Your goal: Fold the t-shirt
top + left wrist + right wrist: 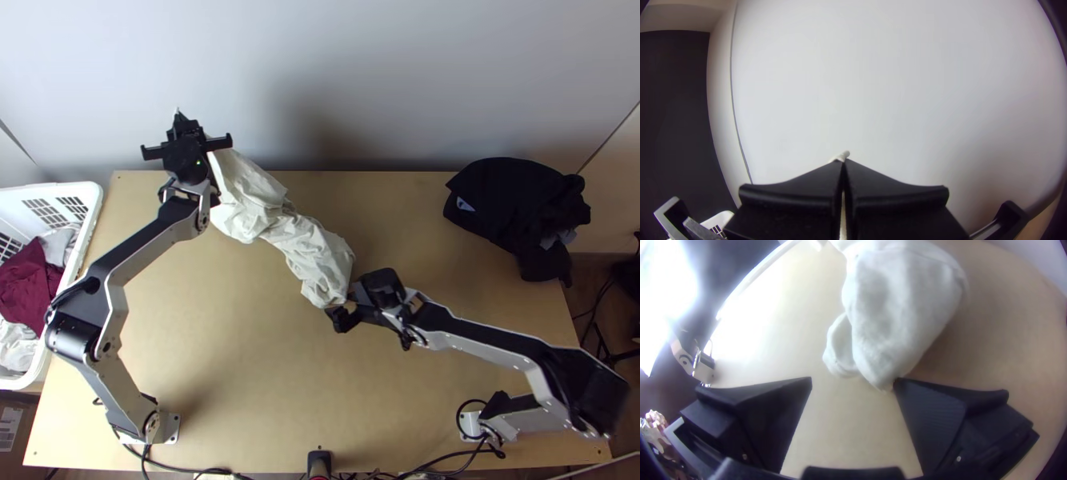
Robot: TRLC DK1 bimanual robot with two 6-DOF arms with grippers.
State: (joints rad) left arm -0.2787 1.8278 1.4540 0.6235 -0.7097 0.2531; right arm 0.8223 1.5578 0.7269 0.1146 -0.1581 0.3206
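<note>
A light wooden bench (240, 344) is supporting a bunched off-white T-shirt (316, 256), extending diagonally; dark clothing (512, 200) is lying heaped near the far right corner; the left base (164, 428) and right base (474, 424) are standing near the front.

You have good light from above the table's height in the top view, a soft shadow on the wall (312, 120); your right wrist view's glare bleaches the worktop (760, 324), its edge bent.
</note>
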